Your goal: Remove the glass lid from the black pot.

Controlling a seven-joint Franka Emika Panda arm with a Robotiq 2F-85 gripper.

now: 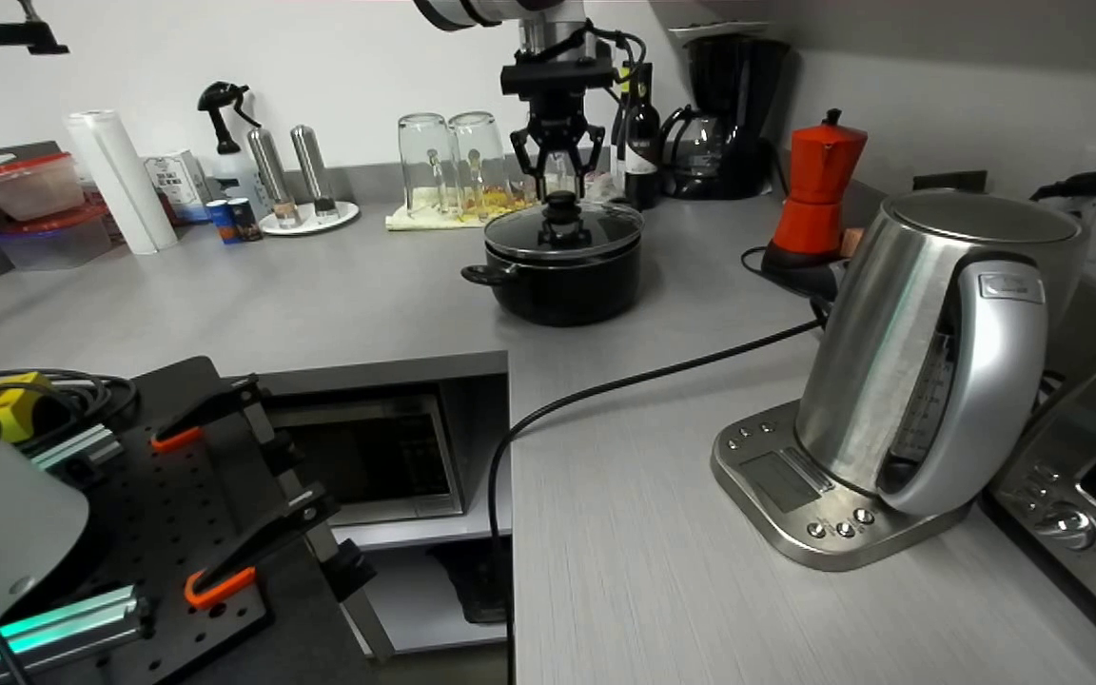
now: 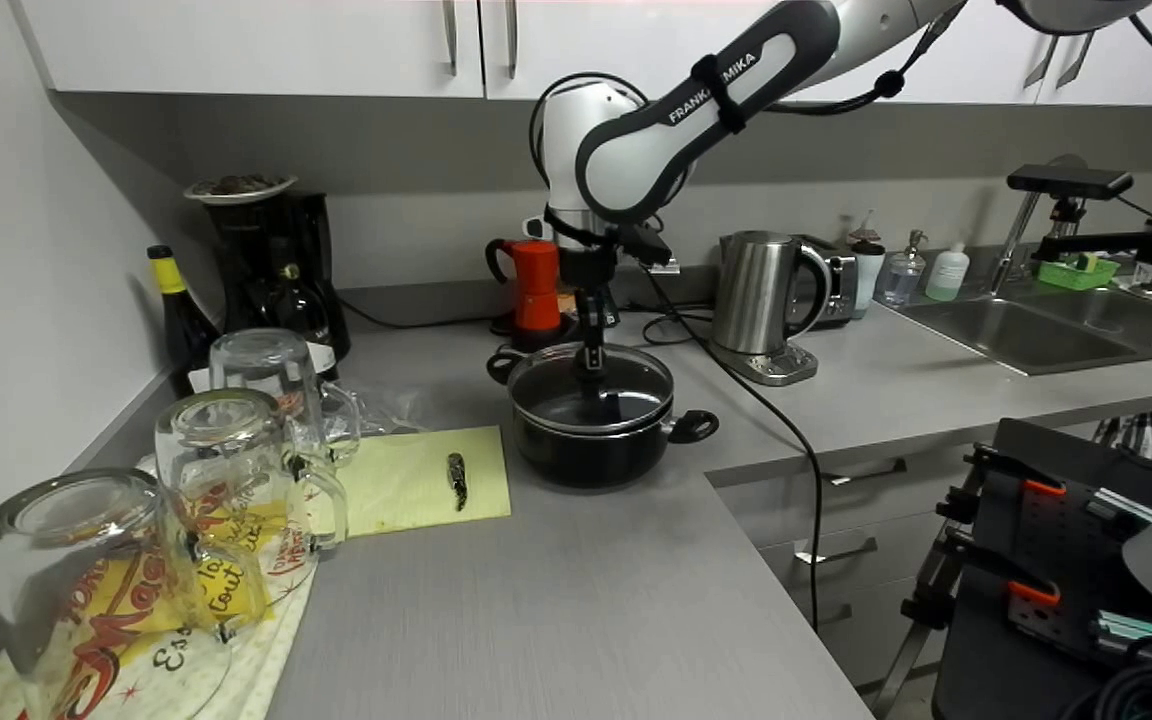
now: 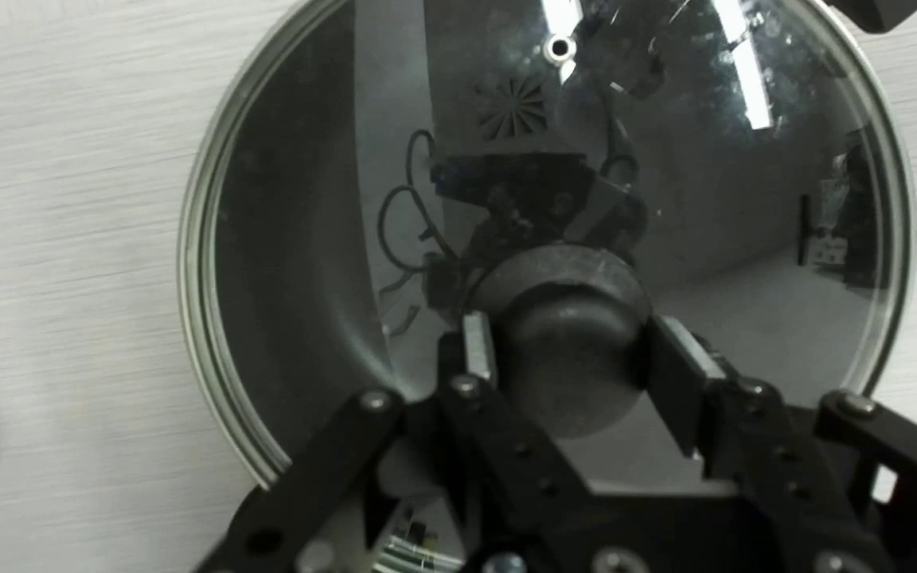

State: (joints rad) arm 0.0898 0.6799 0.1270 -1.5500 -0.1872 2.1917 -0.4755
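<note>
The black pot (image 1: 567, 300) stands on the grey counter near its inner corner, and also shows in an exterior view (image 2: 586, 462). The glass lid (image 1: 610, 228) lies level over the pot's top; I cannot tell whether it is slightly raised. It also shows in an exterior view (image 2: 551, 395) and fills much of the wrist view (image 3: 299, 239). My gripper (image 1: 559, 185) points straight down over the lid's centre, also in an exterior view (image 2: 591, 362). In the wrist view its fingers (image 3: 570, 346) are partly closed, with pads against both sides of the black knob.
Upside-down glass mugs (image 2: 226, 470) and yellow paper (image 2: 401, 485) with a small dark item lie beside the pot. Wine bottles (image 1: 641, 143), a coffee maker (image 1: 733, 105) and a red moka pot (image 1: 819, 181) stand behind. A black cable (image 1: 662, 366) runs past toward the steel kettle (image 1: 876, 352).
</note>
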